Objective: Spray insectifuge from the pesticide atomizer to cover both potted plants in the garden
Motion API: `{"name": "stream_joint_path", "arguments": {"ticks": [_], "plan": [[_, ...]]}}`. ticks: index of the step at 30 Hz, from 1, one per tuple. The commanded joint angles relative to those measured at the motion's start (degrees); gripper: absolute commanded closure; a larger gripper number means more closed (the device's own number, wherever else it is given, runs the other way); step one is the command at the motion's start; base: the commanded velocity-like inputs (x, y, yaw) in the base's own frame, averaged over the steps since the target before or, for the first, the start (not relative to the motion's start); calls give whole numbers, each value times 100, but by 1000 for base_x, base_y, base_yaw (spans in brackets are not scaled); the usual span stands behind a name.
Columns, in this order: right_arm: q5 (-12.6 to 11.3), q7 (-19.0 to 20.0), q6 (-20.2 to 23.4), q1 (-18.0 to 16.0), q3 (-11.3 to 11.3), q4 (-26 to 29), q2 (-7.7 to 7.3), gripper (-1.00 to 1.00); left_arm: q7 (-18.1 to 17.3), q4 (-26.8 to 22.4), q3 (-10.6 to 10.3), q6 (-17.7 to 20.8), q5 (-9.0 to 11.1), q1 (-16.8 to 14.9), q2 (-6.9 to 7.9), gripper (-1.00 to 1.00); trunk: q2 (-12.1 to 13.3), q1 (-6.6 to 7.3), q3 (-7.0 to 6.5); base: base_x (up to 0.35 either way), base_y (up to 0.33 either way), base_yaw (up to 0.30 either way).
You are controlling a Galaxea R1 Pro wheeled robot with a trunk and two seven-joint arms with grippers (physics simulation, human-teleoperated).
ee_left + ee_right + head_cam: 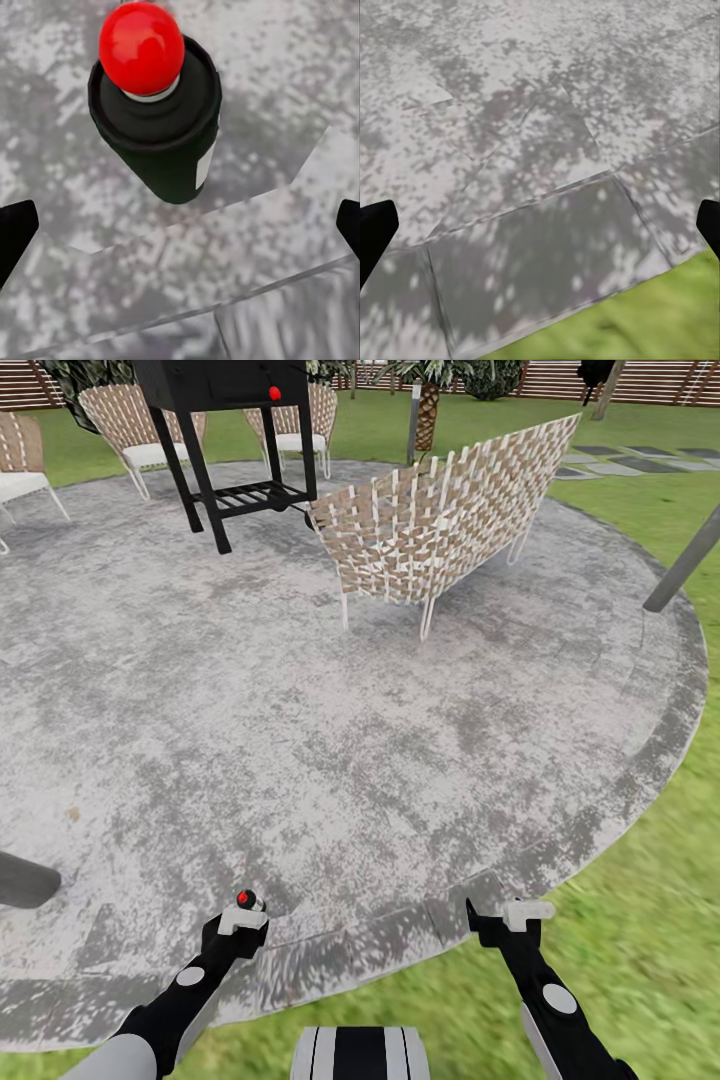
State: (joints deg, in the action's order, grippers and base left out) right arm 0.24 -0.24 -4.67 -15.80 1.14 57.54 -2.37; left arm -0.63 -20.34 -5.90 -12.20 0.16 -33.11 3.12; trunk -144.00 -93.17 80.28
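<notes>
Hovering over the patio's (330, 760) 6 o'clock edge, the left hand (180, 225), fingers spread apart, frames the upright pesticide atomizer (161, 127) without gripping it; the right hand (540, 225) hangs apart, empty. Pickup and spraying both remain, apparently.

No words, numbers, brands or signs could be read anywhere. The spray bottle (161, 142) carried a pale label patch on its dark side, seen edge-on in the left wrist view, and nothing printed on it could be made out.
</notes>
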Motion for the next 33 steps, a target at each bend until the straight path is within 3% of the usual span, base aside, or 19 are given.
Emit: {"name": "stream_joint_path", "arguments": {"ticks": [1,13,16,23,33], "plan": [[2,-2,-16,-2,0,-3,0,-100,2,4,-38,-19,-1,-3,4,-100,-1,1,3,27,0,0],[2,-2,-16,-2,0,-5,0,-100,2,-6,-70,-26,-42,-3,-4,-100,-1,1,3,4,0,0],[2,-2,-16,-2,0,-6,0,-100,2,2,-64,-36,-40,-1,-4,-100,-5,-7,70,0,0,0],[2,-2,-16,-2,0,-6,0,-100,2,13,-54,-430,7,5,11,-100,-9,-15,161,0,0,0],[2,-2,-16,-2,0,-6,0,-100,2,21,-49,-518,17,6,21,-100,-9,-15,183,34,0,0]]}}
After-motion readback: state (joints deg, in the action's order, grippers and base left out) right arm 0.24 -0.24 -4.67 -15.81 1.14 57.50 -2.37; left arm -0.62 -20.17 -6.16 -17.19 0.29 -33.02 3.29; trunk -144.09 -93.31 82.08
